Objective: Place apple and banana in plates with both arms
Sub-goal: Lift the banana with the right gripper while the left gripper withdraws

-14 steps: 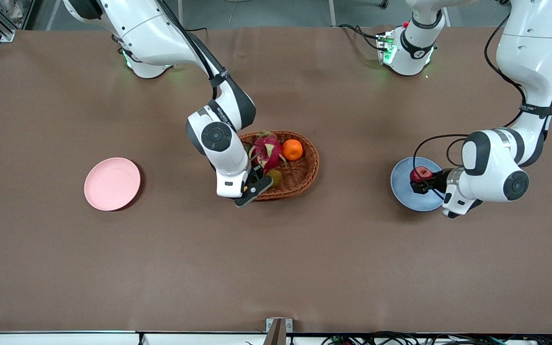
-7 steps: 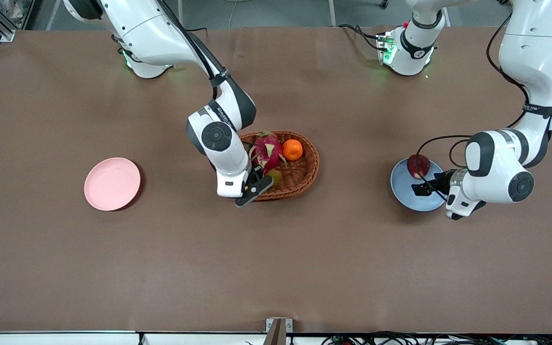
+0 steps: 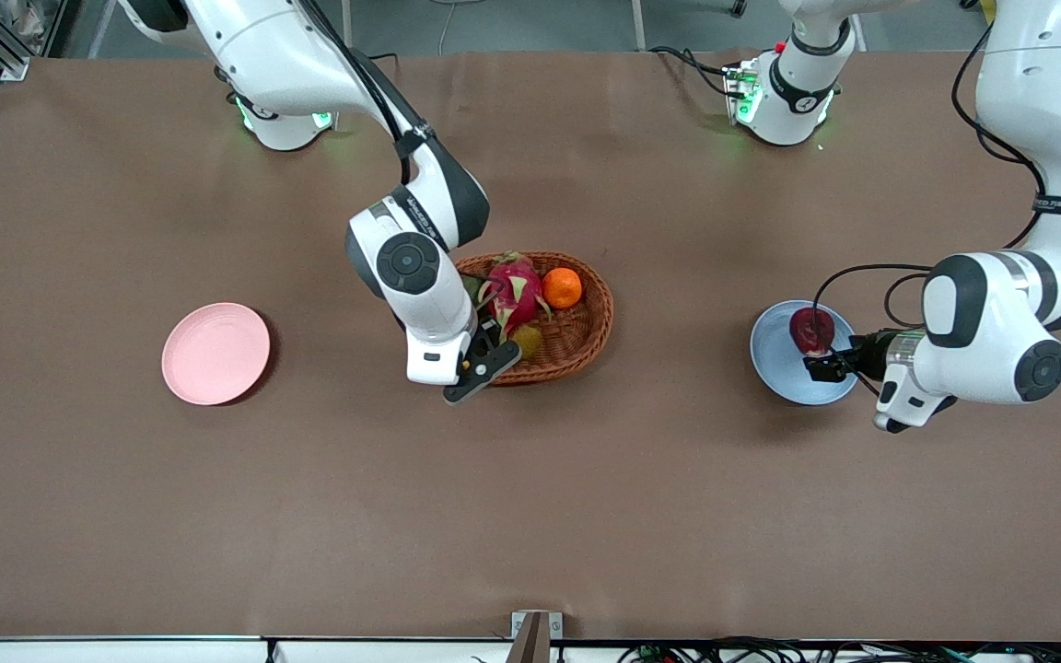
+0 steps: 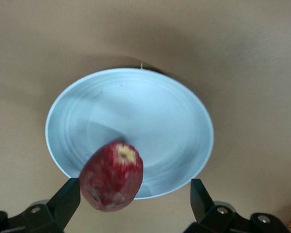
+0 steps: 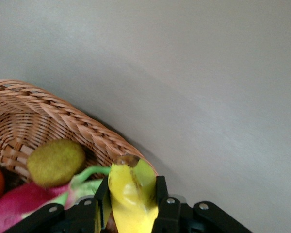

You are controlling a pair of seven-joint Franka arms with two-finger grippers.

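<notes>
While the front view is read first, two risks stand out. The right gripper (image 3: 473,366) hangs over the rim of the wicker basket (image 3: 586,345) at the middle of the table, and the banana it carries is hidden under the wrist here; a long fruit pinched near one tip could swing or slide out on the way to the pink plate (image 3: 215,353), which lies well apart toward the right arm's end. The left gripper (image 3: 827,366) sits over the blue plate (image 3: 779,368) near the left arm's end, close beside the apple (image 3: 810,330), which rests in that plate's part farther from the front camera (round fruit on a smooth dish may roll if nudged). A dragon fruit (image 3: 514,287) and an orange (image 3: 563,287) share the basket.

From the left wrist view, the left gripper's black fingers (image 4: 63,201) stand spread wide, one close against the apple (image 4: 112,175); whether it touches I cannot tell. Its skin is dark red and mottled, with a pale stem hollow. The blue plate (image 4: 184,121) is matte, shallow, faintly ringed.

From the right wrist view, the right gripper (image 5: 132,201) is clamped on the banana (image 5: 131,194), a smooth yellow skin. The basket (image 5: 48,121) shows coarse brown weave holding a fuzzy olive fruit (image 5: 56,161).
</notes>
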